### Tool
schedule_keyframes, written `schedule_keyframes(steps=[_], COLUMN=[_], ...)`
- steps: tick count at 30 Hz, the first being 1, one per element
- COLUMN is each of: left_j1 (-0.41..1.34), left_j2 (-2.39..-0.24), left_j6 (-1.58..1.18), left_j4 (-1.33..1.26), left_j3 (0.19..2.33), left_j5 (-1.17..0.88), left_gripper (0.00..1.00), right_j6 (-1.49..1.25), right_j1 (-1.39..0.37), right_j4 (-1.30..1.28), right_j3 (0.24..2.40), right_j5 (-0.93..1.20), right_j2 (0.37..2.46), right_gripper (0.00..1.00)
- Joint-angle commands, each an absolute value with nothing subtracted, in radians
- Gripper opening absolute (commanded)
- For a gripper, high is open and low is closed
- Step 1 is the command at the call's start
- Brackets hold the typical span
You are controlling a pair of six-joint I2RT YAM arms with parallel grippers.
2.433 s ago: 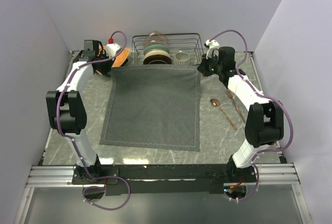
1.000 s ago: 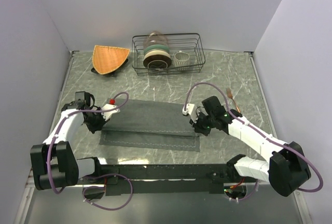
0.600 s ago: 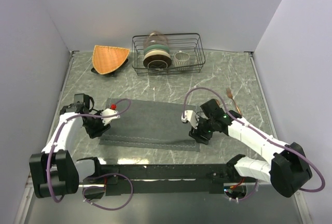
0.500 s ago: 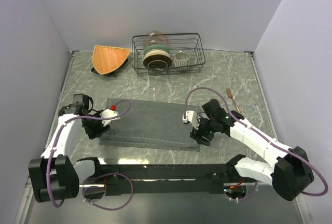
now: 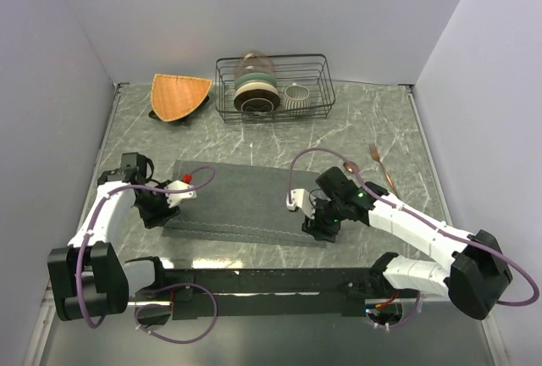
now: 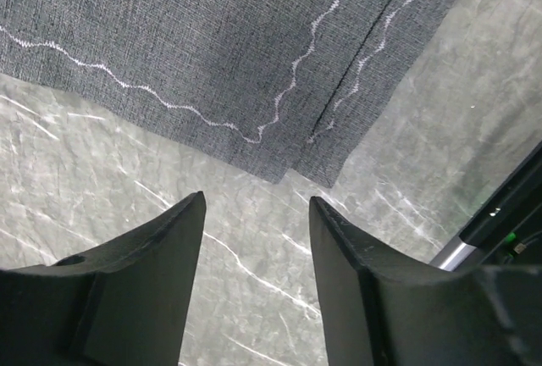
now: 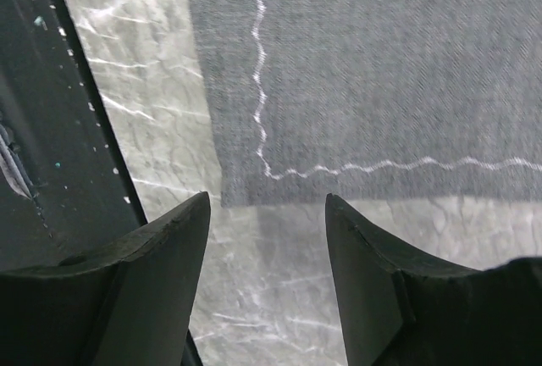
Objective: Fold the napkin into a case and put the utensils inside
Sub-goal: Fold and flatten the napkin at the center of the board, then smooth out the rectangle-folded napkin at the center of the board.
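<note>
Halfway folded: at the near edge of the marble counter (image 5: 364,112), the left hand (image 6: 256,205) and right hand (image 7: 268,201) hover with fingers spread and nothing between them, each just above a near corner of the napkin (image 5: 241,201). The dark grey cloth lies flat as a long strip across the middle of the counter. At its left end two stitched edges show, one layer set slightly back from the other, which suggests a single fold in half is done. No pocket edges can be seen, so the narrowing folds that would turn the strip into a holder appear yet to be made.

Just beyond the right arm, the copper-coloured utensils (image 5: 381,167) rest on bare counter to the right of the cloth and apart from it. The fork's tines point away from the robot, and the spoon (image 5: 348,165) is partly hidden behind the arm. Neither has been picked up or tucked in, so the loading step is entirely ahead.

Against the far wall stand a wire rack (image 5: 271,61) of dishes and an orange mat (image 5: 179,95), neither of them part of the job.
</note>
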State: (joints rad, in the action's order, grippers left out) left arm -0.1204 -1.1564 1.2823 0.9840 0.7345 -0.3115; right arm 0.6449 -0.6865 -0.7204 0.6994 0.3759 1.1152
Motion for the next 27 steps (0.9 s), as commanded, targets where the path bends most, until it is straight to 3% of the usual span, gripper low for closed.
schedule_keyframes(steps=[1, 7, 18, 27], left_j1=[-0.120, -0.121, -0.091, -0.006], left_j2=[-1.175, -1.154, -1.200, -1.169], left_j6=[1.335, 1.446, 1.606, 1.545], left_j4=[0.951, 0.933, 0.960, 0.867], left_j3=[0.732, 0.698, 0.678, 0.597], left_j5=[-0.350, -0.374, -0.361, -0.311], left_gripper=[0.59, 0.60, 0.58, 0.53], right_j6=[0.640, 0.617, 0.606, 0.598], right_j1=[-0.739, -0.784, -0.807, -0.808], right_j4=[-0.658, -0.600, -0.548, -0.543], right_j3=[0.675, 0.657, 0.618, 0.617], right_j5=[0.330, 0.279, 0.233, 0.226], right_j2=[1.140, 1.218, 1.249, 1.255], right_gripper=[0.63, 0.54, 0.49, 0.26])
